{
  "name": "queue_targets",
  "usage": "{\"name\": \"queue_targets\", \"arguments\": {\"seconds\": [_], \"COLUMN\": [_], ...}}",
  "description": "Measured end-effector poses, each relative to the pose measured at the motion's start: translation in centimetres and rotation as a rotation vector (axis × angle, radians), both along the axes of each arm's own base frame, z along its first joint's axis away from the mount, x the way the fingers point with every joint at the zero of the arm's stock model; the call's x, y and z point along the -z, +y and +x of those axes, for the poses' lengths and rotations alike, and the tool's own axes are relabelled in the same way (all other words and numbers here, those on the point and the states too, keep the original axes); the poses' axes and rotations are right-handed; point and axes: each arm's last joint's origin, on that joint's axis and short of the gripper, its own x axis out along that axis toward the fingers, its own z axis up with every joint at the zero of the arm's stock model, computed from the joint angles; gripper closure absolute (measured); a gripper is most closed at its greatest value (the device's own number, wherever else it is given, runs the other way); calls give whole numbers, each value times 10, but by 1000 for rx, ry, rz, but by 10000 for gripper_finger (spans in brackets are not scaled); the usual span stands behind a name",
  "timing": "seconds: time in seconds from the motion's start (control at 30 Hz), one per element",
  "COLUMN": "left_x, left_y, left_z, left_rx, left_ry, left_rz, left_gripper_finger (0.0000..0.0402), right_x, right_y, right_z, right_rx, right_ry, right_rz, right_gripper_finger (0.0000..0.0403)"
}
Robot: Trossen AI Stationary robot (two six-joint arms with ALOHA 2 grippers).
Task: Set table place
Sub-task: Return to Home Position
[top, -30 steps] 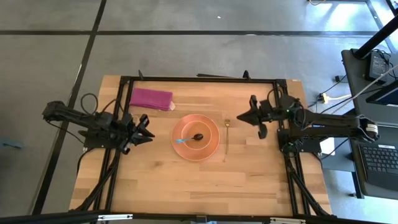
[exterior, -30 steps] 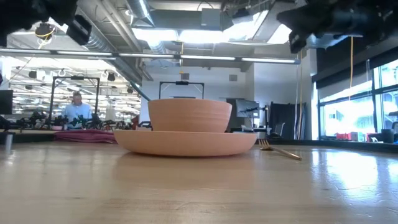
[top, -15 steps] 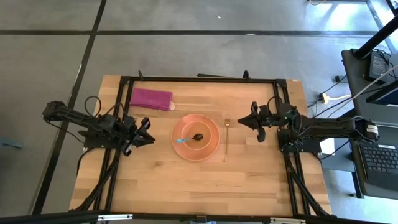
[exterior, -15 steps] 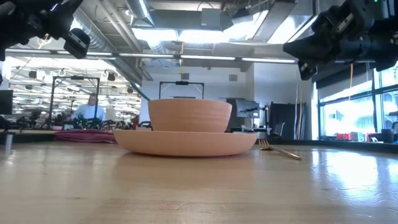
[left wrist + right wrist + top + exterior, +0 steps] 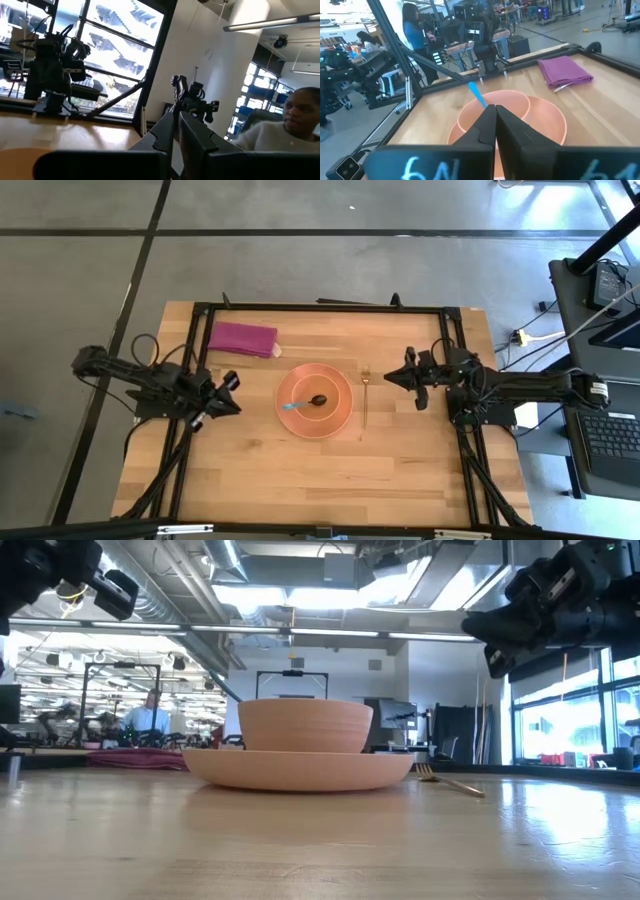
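A salmon plate lies on the table near its middle. A matching bowl stands in it. A spoon with a blue handle lies in the bowl. A gold fork lies flat on the table just right of the plate. A folded purple napkin lies at the far left. My left gripper hovers left of the plate, shut and empty. My right gripper hovers right of the fork, shut and empty. Both are well above the tabletop in the low view.
A black rail frame edges the table. The near half of the tabletop is bare wood. People show in the room beyond the table, in the wrist views and the low view.
My right gripper has come down a little and shifted slightly toward the near edge, still above the table right of the fork. My left gripper has shifted a little toward the table's near edge. The plate, bowl, fork and napkin have stayed put.
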Motion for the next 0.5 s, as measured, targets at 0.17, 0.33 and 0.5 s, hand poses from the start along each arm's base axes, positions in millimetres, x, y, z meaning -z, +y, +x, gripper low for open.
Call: {"name": "queue_targets", "arguments": {"seconds": [0.17,0.33,0.5], "left_x": [3,1,-1], "left_y": [1,3,4], "left_z": [-4,-10,-15], "left_rx": [-4,-29,-30], "left_ry": [31,0,-46], "left_rz": [6,-9,0], "left_gripper_finger": [387,395,401], "right_x": [-6,-5,-9], "right_y": [2,4,6], "right_z": [-6,-15,-22], "right_rx": [-1,1,2], "right_ry": [-37,-12,-33], "right_rz": [-13,-6,-13], "right_gripper_finger": [391,391,391]}}
